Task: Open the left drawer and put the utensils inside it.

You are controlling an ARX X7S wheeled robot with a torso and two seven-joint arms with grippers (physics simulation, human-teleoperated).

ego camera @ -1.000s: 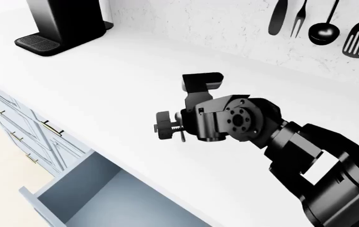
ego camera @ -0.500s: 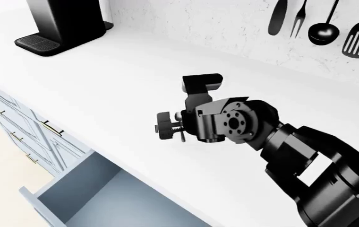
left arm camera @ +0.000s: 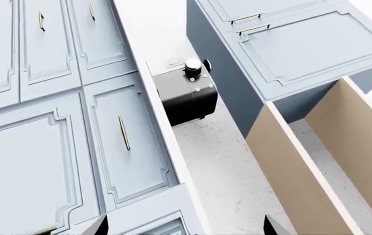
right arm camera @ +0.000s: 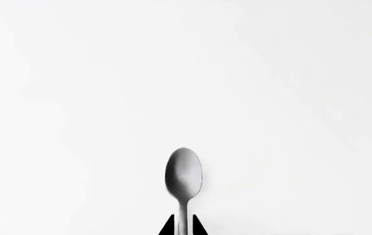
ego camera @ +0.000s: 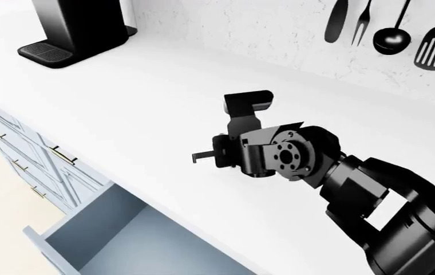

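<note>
The left drawer (ego camera: 126, 235) stands pulled open below the counter edge at the head view's lower left, its blue-grey box bare where it shows. Over the white counter (ego camera: 149, 97) my right gripper (ego camera: 216, 156) is shut on a grey spoon (ego camera: 198, 156), one of the utensils, mostly hidden by the gripper. The right wrist view shows the spoon (right arm camera: 183, 174) bowl outward, its handle pinched in the right gripper (right arm camera: 182, 227). My left gripper (left arm camera: 186, 227) is open, its fingertips (left arm camera: 101, 226) wide apart with nothing between them, facing cabinet fronts. It is out of the head view.
A black coffee machine (ego camera: 80, 26) stands at the counter's back left. A black utensil set (ego camera: 391, 28) hangs on the wall. Blue-grey cabinet fronts with brass handles (ego camera: 19, 149) run below the counter. The left wrist view shows a wood-sided open wall cupboard and the black coffee machine.
The right gripper has closed on the spoon, which lay between its fingers before. The arm has shifted slightly right. The drawer has not moved.
</note>
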